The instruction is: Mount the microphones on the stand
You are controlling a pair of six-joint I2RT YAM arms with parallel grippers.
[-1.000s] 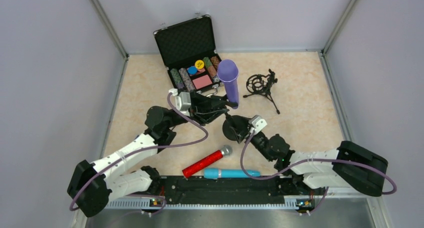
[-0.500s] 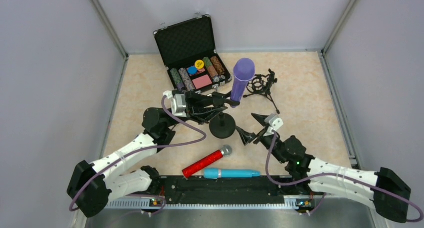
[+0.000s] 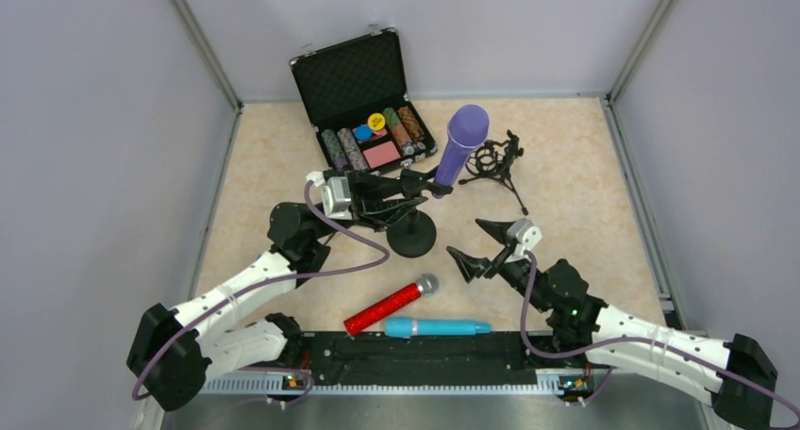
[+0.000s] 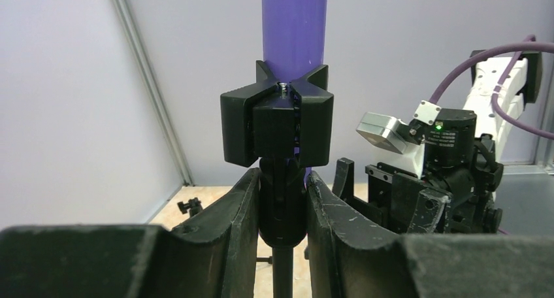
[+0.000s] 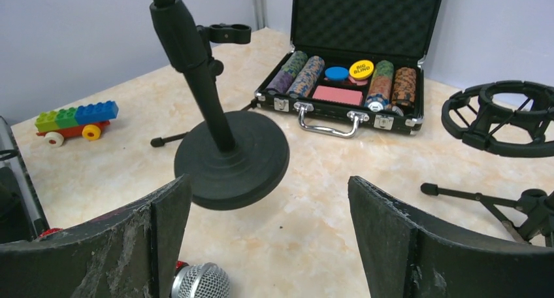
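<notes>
Seen from the top camera, the left gripper (image 3: 417,190) is closed on the thin upper part of the black stand (image 3: 412,234). The purple microphone (image 3: 460,145) sits at the top of the stand and leans toward the far right. The right gripper (image 3: 479,245) is wide open and holds nothing, near the stand on its right side. The glittery red microphone (image 3: 389,305) and the light blue microphone (image 3: 437,327) lie on the marbled table (image 3: 585,166) close to the arms, just beside each other. The left wrist camera shows what the top one cannot: the dark, scratched fingers (image 4: 243,206) press on the stand's neck just under a blocky black clip (image 4: 277,125), and the smooth purple body rises out of this clip. The right wrist camera shows its own fingers (image 5: 392,239) far apart. Beyond them are the flat round base (image 5: 232,157), a silver mesh head (image 5: 199,281) at the bottom edge, an open chip case (image 5: 353,82), a ring-shaped shock mount (image 5: 500,118), and a brick toy car (image 5: 75,118) that the top view does not show.
</notes>
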